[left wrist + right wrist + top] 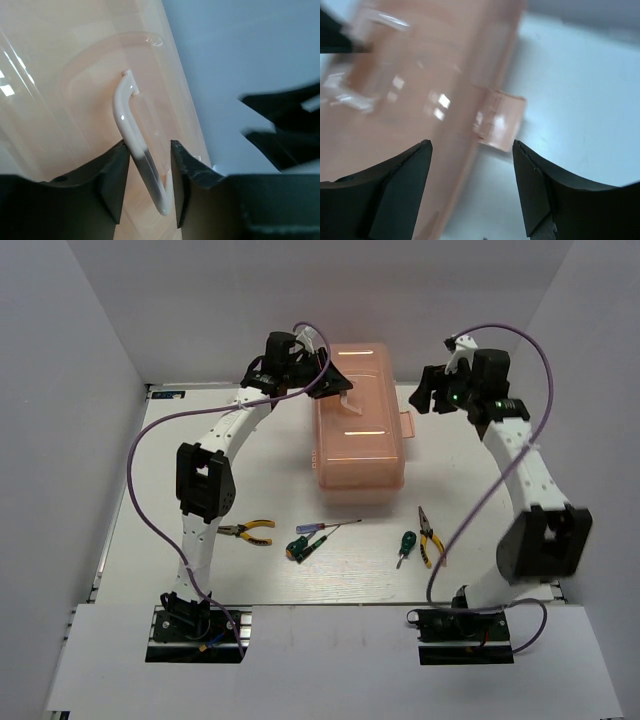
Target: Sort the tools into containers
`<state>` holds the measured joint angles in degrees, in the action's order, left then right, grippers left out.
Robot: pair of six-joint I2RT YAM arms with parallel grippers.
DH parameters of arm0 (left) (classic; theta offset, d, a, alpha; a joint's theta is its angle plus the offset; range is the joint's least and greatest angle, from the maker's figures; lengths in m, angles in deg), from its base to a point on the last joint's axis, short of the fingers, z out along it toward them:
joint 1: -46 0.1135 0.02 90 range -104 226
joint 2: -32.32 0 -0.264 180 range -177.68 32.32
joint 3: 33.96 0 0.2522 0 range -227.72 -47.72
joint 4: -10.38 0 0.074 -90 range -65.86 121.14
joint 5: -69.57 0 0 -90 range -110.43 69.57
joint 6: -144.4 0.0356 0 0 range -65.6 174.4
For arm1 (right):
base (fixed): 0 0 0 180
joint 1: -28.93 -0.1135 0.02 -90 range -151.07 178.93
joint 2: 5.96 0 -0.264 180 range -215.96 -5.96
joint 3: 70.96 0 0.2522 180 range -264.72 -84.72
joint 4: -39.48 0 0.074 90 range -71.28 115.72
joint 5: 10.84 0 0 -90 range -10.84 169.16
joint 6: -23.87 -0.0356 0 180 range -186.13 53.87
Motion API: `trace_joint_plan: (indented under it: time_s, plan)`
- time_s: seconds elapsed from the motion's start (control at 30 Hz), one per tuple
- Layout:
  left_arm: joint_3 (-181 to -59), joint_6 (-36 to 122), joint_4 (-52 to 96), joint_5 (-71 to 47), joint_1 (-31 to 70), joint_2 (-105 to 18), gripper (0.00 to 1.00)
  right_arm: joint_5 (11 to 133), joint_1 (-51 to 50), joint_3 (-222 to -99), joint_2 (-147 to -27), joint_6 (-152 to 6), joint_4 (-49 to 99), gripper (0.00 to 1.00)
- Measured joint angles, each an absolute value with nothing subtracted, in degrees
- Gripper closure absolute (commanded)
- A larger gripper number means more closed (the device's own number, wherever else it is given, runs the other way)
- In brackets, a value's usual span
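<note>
The salmon-pink toolbox (360, 435) stands closed at the table's middle back. My left gripper (335, 390) is over its lid, closing on the white lid handle (131, 131), which passes between the fingers (148, 150). My right gripper (425, 398) is open beside the box's right side, its fingers (471, 147) spread with the latch tab (500, 122) just beyond them. The tools lie in front of the box: yellow pliers (250, 531), a stubby green screwdriver (300, 547), a thin red-and-blue screwdriver (325, 529), a green screwdriver (405, 543) and yellow pliers (429, 535).
White walls close in the table on the left, back and right. Purple cables (150, 490) loop from both arms over the table's sides. The arm bases (195, 625) sit at the near edge.
</note>
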<state>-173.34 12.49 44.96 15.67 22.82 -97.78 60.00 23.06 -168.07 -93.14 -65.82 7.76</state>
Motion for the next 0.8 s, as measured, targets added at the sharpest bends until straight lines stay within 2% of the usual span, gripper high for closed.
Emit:
trace_joint_plan:
  time_s: [0.03,0.1,0.13,0.23,0.37,0.63,0.8]
  plan:
    - [-173.4,12.8,45.4,15.4,22.8,-97.9,0.71,60.5,24.3,-170.8,-96.8,-66.5,5.7,0.27]
    - [-173.6,12.6,46.9,14.6,22.7,-98.2,0.87,61.1,26.9,-177.2,-105.9,-68.9,1.6,0.26]
    - [-173.7,11.7,47.1,14.6,22.8,-98.3,0.99,60.7,27.9,-179.6,-109.6,-69.9,0.4,0.23]
    - [-173.9,10.7,47.1,14.6,22.8,-98.5,1.0,57.9,30.9,-181.9,-118.0,-72.6,-1.6,0.21]
    - [-173.9,9.8,46.8,14.7,22.8,-98.6,1.0,52.4,33.4,-182.1,-123.4,-74.4,-3.5,0.19]
    - [-175.1,9.1,46.6,15.1,22.8,-99.6,1.0,38.1,34.5,-182.8,-125.6,-78.7,0.6,0.24]
    - [-175.2,8.8,46.6,15.2,22.8,-99.6,1.0,34.3,34.4,-182.8,-126.7,-80.0,3.4,0.28]
